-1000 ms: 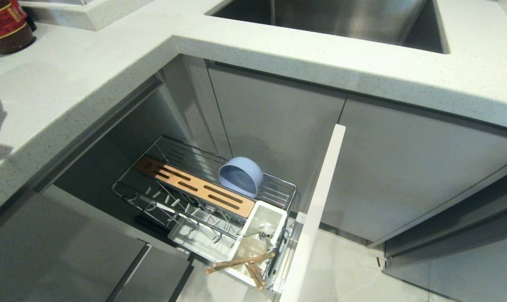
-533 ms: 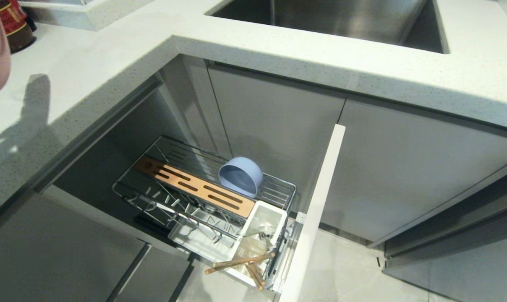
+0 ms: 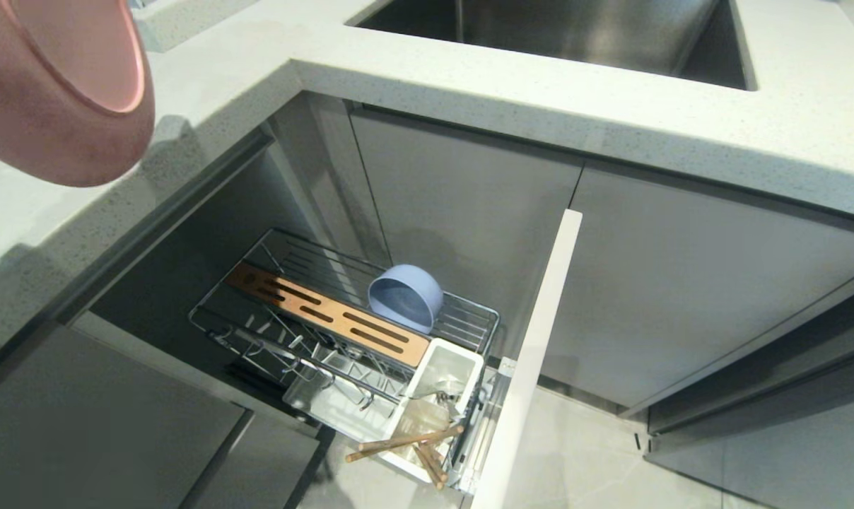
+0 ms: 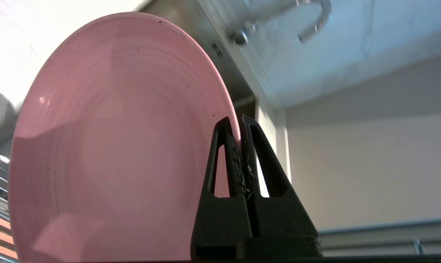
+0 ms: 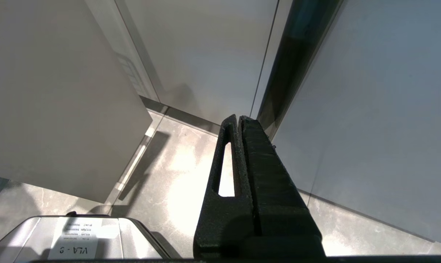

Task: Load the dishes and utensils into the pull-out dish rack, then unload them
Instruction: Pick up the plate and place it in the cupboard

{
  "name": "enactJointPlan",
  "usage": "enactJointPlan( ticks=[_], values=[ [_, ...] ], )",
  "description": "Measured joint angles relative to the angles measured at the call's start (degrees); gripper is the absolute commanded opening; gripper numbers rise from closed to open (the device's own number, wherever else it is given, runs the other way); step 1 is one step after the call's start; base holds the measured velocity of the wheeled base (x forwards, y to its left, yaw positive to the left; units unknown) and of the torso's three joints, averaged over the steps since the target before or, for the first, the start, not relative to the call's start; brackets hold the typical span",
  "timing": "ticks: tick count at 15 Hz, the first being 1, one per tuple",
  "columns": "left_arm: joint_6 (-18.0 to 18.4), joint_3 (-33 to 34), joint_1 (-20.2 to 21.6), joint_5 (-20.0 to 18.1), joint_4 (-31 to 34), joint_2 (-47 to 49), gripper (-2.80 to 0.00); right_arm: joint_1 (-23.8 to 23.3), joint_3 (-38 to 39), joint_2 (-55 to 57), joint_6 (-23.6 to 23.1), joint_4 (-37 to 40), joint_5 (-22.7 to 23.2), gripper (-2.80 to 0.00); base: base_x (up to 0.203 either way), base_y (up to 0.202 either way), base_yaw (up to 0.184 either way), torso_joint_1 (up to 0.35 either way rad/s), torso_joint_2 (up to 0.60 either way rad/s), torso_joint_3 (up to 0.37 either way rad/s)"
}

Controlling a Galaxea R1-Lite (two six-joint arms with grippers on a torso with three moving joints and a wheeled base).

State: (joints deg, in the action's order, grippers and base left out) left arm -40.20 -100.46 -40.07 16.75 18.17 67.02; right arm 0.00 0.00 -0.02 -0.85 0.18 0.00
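The pink plate [image 3: 59, 92] runs off the head view's top-left corner; the spoon in the white cup [image 3: 445, 371] is too small to tell.

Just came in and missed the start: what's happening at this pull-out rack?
The robot's left hand is shut on the rim of a flat round salmon-pink plate, holding it above the countertop, up and left of the chrome wire pull-out dish rack. A small pale blue bowl and light wooden chopsticks are in the rack. The right hand hangs shut, idle.

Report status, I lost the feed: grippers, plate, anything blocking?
Left gripper shut on pink plate, above the counter. Right gripper shut, empty. Rack open, unobstructed.
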Motion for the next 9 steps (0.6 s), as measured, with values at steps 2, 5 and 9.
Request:
enactJointPlan(
  ticks=[2, 5, 9],
  values=[
    [0.05, 3.21, -2.66, 0.26, -2.97, 0.43, -2.8, -0.02, 0.0, 0.0, 0.0, -0.02, -0.02, -2.8, 0.0, 0.0, 0.0, 0.0, 0.0, 0.0],
    [0.07, 7.15, -4.95, 0.64, -4.9, 1.14, -2.8, -0.02, 0.0, 0.0, -0.02, 0.0, -0.02, -2.8, 0.0, 0.0, 0.0, 0.0, 0.0, 0.0],
    [-0.72, 14.21, -8.61, 7.73, -7.39, 1.61, -2.8, -0.02, 0.0, 0.0, -0.02, 0.0, -0.02, -2.8, 0.0, 0.0, 0.0, 0.0, 0.0, 0.0]
  ],
)
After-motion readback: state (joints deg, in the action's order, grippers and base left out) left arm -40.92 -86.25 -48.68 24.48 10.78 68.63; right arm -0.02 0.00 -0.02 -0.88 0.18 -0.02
